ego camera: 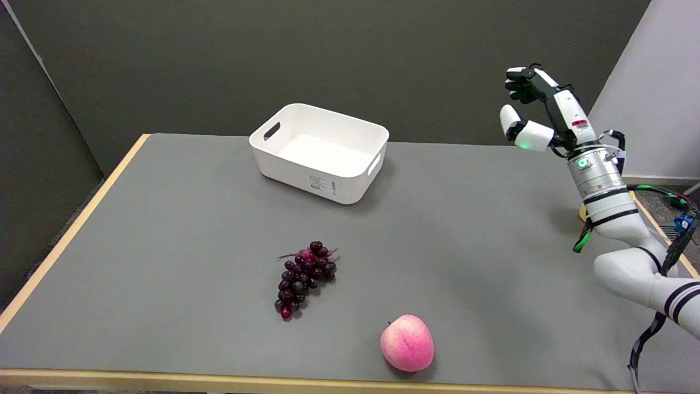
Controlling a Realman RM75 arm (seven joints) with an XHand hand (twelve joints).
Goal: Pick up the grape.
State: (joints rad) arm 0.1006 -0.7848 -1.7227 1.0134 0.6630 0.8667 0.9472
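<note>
Head view: my robot hand (533, 112) hangs raised at right, fingers apart, holding nothing, well apart from grape (304, 278) lying on counter (180, 219), so reach comes first.

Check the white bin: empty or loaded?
Empty. The white bin stands upright and open-topped, its bare floor showing; the grapes and peach lie on the table outside it.

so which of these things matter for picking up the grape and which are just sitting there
Part of the job:
grape bunch, lying on the table
right hand, raised in the air, holding nothing

Just lying about:
white bin, far side of the table
pink peach, near edge
</note>
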